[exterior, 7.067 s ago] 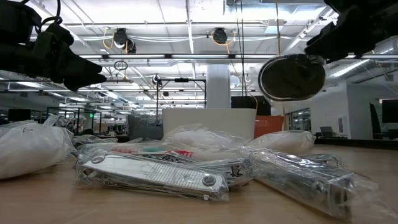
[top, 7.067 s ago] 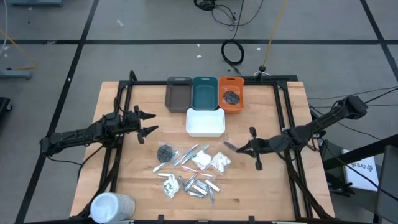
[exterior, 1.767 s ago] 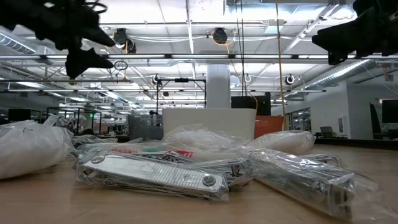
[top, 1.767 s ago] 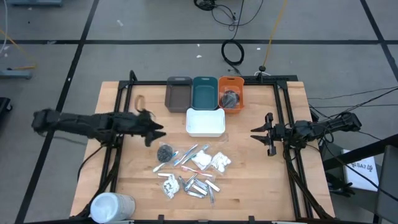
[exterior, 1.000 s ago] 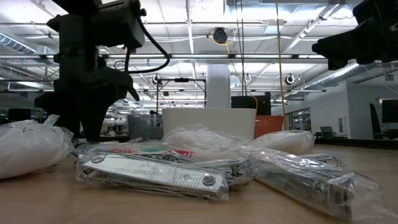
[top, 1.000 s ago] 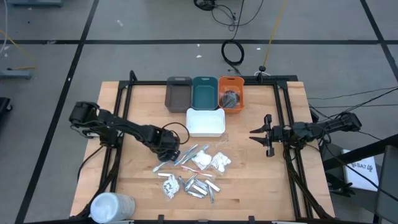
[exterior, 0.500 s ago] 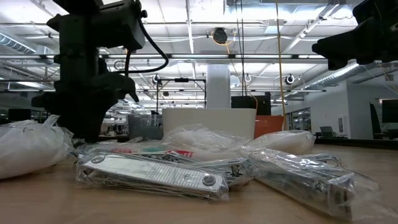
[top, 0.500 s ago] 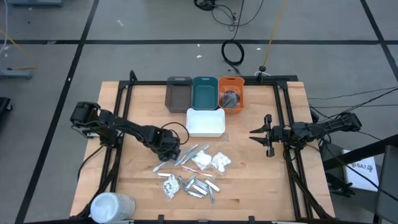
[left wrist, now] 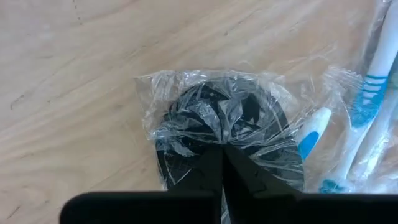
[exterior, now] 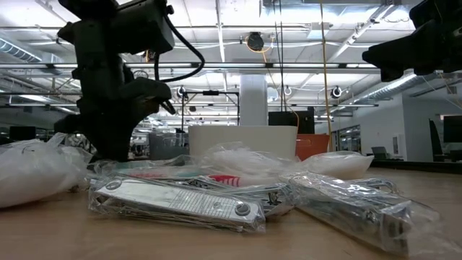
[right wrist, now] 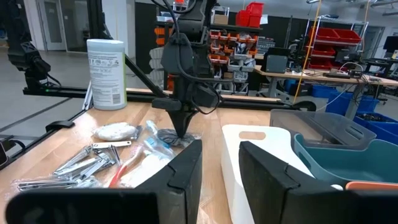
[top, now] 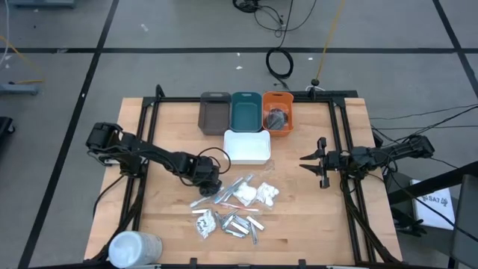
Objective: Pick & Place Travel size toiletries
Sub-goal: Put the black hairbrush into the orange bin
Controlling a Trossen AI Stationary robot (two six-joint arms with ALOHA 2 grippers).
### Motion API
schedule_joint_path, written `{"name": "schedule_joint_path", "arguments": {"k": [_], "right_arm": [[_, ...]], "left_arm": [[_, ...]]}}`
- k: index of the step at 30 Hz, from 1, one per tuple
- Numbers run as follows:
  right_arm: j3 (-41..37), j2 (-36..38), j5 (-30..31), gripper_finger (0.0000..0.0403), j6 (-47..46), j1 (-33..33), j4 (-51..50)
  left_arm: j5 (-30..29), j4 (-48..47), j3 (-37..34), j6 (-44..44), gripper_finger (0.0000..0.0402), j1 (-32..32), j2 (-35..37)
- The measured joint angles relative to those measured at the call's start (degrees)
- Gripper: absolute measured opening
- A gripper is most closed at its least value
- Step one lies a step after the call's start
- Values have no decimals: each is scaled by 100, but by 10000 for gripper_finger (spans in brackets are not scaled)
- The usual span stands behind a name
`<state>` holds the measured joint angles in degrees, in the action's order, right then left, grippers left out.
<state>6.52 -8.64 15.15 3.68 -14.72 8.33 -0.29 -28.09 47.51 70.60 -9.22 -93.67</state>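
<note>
On wrapped disc (left wrist: 227, 134): left pincer (left wrist: 222, 163)

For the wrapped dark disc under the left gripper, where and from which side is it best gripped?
Best from straight above, pinching the gathered clear wrap at the centre of the dark disc. It lies flat on the table, so its edges give little purchase. The left gripper is placed that way, fingers closed on the wrap.

From above, the left gripper (top: 210, 181) covers the dark disc (left wrist: 225, 130), its lower part cut off in the left wrist view. The toothbrushes (left wrist: 367, 106) run off frame. The metal items (top: 239, 223) are perhaps nail clippers, too small to tell.
</note>
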Motion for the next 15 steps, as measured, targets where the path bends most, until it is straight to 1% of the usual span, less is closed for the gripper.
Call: {"name": "schedule_joint_path", "arguments": {"k": [3,7,9,15], "right_arm": [[0,0,1,95,-2,0,-1],[0,0,1,95,-2,0,-1],[0,0,1,95,-2,0,1],[0,0,1,95,-106,0,1]], "left_arm": [[-126,-27,48,-189,1,-25,0],[-156,-146,306,-691,0,-30,-33],[-206,-278,569,-981,0,-30,-32],[-501,-1098,1537,-1720,0,-30,-22]]}}
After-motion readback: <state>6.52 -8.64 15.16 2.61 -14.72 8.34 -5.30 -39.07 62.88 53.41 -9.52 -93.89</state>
